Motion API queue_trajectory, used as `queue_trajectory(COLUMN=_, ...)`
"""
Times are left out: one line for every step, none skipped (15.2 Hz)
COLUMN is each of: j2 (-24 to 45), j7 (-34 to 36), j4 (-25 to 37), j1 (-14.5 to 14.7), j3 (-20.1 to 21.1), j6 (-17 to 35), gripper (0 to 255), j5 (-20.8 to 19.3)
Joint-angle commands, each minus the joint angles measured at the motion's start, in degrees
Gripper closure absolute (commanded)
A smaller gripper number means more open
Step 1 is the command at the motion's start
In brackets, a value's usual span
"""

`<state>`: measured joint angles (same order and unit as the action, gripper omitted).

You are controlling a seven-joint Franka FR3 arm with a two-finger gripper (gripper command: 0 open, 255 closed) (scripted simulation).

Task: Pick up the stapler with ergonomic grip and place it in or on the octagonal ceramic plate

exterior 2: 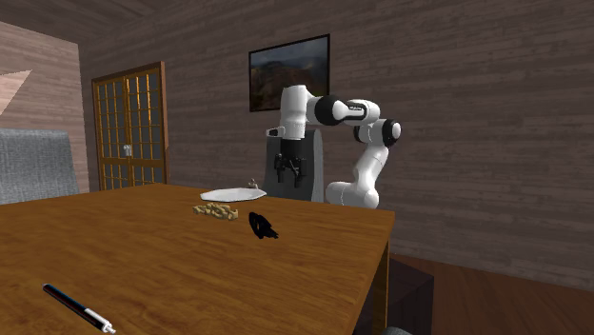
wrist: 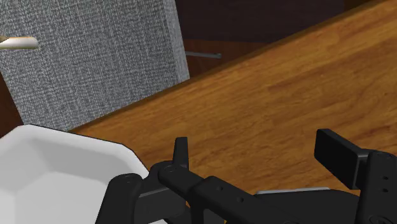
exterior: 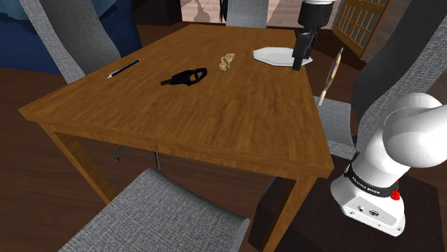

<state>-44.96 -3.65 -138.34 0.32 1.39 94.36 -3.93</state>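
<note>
The black stapler (exterior: 185,76) with a looped grip lies near the middle of the wooden table (exterior: 215,122); in the second exterior view the stapler (exterior 2: 263,226) rests by itself. The white octagonal plate (exterior: 276,55) sits at the table's far corner, toward the shoulder view's right. My black gripper (exterior: 296,66) hangs just above the plate's near edge, well away from the stapler. In the wrist view the gripper (wrist: 257,149) is open with bare table between its fingers and the plate (wrist: 57,172) beside it. The gripper (exterior 2: 288,174) points down beside the plate (exterior 2: 231,194).
A tan crumbly object (exterior: 228,62) lies between stapler and plate. A black pen (exterior: 123,69) lies near the table's left edge. Grey chairs (exterior: 157,215) stand around the table, one (wrist: 95,57) just past the plate's corner. A tan stick (exterior: 331,75) leans beyond the right edge.
</note>
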Motion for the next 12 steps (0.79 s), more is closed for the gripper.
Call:
queue_trajectory(j2=0.0, j7=0.0, j4=0.0, j1=0.0, j3=0.0, j6=0.0, gripper=0, j5=0.0)
queue_trajectory(j2=2.4, j7=-2.0, j4=1.4, j1=0.8, j3=-0.4, j6=1.0, gripper=0, j5=-0.1)
queue_trajectory(j2=4.7, j7=-3.9, j4=2.8, j1=1.5, j3=-0.7, j6=1.9, gripper=0, j5=-0.2)
queue_trajectory(j2=7.0, j7=-5.9, j4=4.3, j1=2.3, j3=-1.0, j6=2.7, gripper=0, j5=-0.3)
queue_trajectory(j2=9.2, j7=-7.8, j4=5.9, j1=3.1, j3=-1.2, j6=3.5, gripper=0, j5=-0.3)
queue_trajectory(j2=11.5, j7=-9.8, j4=7.5, j1=3.8, j3=-1.4, j6=4.1, gripper=0, j5=-0.3)
queue_trajectory(j2=13.6, j7=-11.7, j4=9.1, j1=4.6, j3=-1.6, j6=4.7, gripper=0, j5=-0.2)
queue_trajectory(j2=15.8, j7=-13.7, j4=10.8, j1=5.3, j3=-1.7, j6=5.2, gripper=0, j5=-0.1)
queue_trajectory(j2=17.9, j7=-15.6, j4=12.5, j1=6.1, j3=-1.8, j6=5.7, gripper=0, j5=0.0)
queue_trajectory(j2=20.0, j7=-17.5, j4=14.2, j1=6.8, j3=-1.9, j6=6.0, gripper=0, j5=0.2)
queue_trajectory(j2=22.0, j7=-19.4, j4=16.0, j1=7.5, j3=-1.9, j6=6.3, gripper=0, j5=0.3)
queue_trajectory(j2=24.0, j7=-21.3, j4=17.8, j1=8.1, j3=-1.9, j6=6.5, gripper=0, j5=0.5)
